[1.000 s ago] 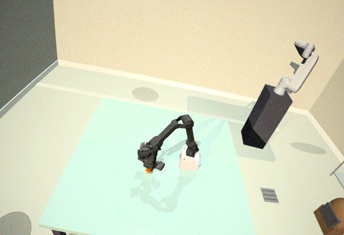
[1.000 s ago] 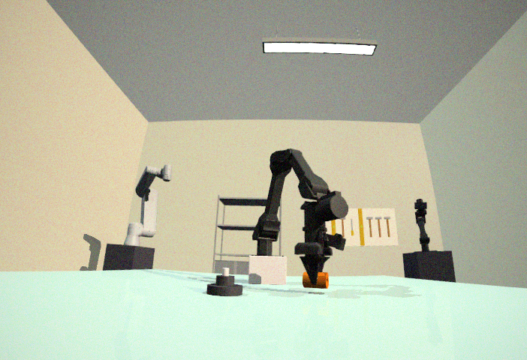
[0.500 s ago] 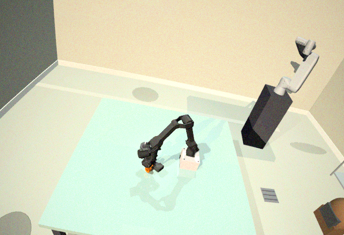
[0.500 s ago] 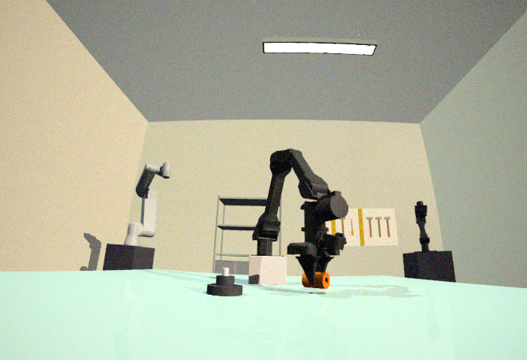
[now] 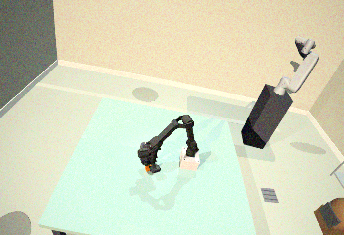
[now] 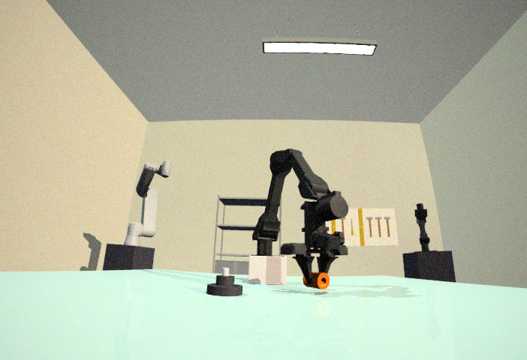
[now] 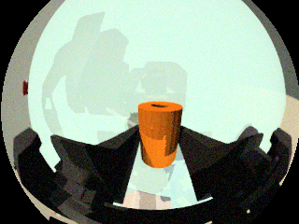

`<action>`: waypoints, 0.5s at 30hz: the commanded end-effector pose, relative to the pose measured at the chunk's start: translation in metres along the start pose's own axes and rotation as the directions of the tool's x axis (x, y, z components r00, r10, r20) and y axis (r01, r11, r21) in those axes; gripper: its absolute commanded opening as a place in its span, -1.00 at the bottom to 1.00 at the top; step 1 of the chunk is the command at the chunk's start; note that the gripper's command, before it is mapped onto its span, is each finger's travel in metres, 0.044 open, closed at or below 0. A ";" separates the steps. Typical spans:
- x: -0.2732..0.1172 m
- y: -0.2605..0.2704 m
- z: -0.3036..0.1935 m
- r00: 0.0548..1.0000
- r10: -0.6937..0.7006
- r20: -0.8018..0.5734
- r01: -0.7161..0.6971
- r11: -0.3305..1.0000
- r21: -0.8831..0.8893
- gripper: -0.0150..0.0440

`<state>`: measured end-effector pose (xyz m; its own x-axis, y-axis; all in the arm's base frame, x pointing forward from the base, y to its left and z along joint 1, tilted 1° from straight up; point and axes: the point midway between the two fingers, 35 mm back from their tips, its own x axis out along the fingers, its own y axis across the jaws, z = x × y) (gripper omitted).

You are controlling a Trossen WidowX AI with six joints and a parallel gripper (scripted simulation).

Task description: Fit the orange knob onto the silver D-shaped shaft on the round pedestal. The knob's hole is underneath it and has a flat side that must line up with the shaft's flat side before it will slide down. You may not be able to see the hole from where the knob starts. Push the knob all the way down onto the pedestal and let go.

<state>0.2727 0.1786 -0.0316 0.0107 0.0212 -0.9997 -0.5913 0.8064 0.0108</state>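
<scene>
One pedestal [image 6: 224,290] at left in the exterior view, dark, round and stepped, upright on the tabletop [image 5: 100,194] [image 6: 166,326] [image 7: 224,61]. Its pale shaft [image 6: 226,271] points straight up and carries nothing. The flat side can't be made out from here.

Next along, the arm's base block [image 5: 189,165] [image 6: 257,271], off-white, well apart from the pedestal.

To the right, the claw [image 5: 152,168] [image 6: 314,275] [image 7: 159,129] points down, closed on the orange knob [image 5: 147,168] [image 6: 312,280] [image 7: 159,135], one finger on either side. Knob lies on its side in the grip, looks to be just above the tabletop, a shadow below. A hole shows in the end face toward the exterior camera; wrist view gives a dark slot in one end, too coarse to read the flat surely.

Step in hand, as I judge it: reorienting the held knob, before the carry. Next move calls for more height, then tipping the knob until its hole faces down, then matching flat to flat over the shaft. Lowering it sideways would only jam against the shaft.
</scene>
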 end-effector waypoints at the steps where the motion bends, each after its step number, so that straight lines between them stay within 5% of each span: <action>1: -0.001 -0.001 0.000 1.000 -0.005 0.001 0.005 1.000 0.026 0.11; 15: -0.001 -0.001 0.000 1.000 -0.005 0.001 0.004 0.889 0.457 0.11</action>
<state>0.2727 0.1786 -0.0316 0.0109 0.0211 -0.9997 -0.2530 0.9673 0.0177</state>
